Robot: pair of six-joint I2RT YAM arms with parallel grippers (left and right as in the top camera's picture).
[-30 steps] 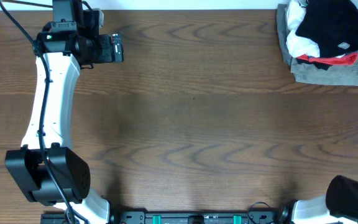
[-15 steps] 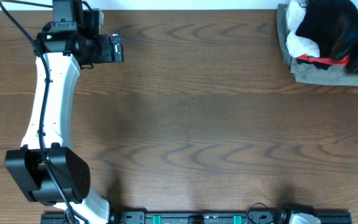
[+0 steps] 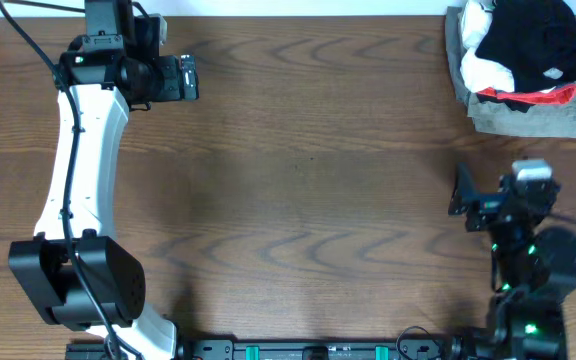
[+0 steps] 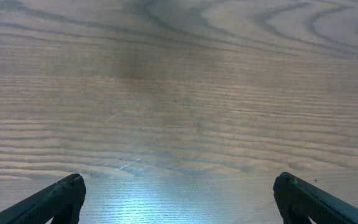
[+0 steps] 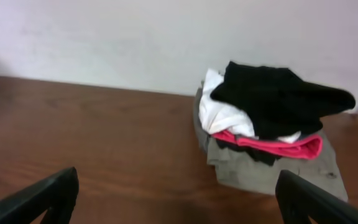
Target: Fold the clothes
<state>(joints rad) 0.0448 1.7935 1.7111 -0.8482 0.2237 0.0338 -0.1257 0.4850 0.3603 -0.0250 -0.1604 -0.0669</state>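
We are starting at our right gripper [image 5: 176,202], whose fingers [image 5: 42,196] are standing wide apart with nothing between them, hanging over bare desk [image 3: 308,190] at about four o'clock on the overhead view. Our left gripper [image 4: 179,199] is likewise spread open and empty, sitting far off at ten o'clock over plain wood, well apart from any cloth.

Looking outward from the right fingers, we are seeing the black T-shirt [image 5: 278,96] lying crumpled on top of a small heap at the desk's one o'clock corner [image 3: 528,35]. Under it a white garment [image 5: 225,112] is poking out on the side facing nine o'clock, a red strip of cloth [image 5: 272,146] is showing below the black one, and a grey folded garment [image 5: 272,174] is lying at the bottom.

We are judging the T-shirt to be light, limp and not at all fragile; it will be sagging and draping once lifted, and may be dragging the white piece along with it. We are thinking the best hold is a pinch on a raised fold of black fabric, taken high on the hump and clear of the layers beneath. The white neck label is not readable from here, so we cannot tell which end is the collar.
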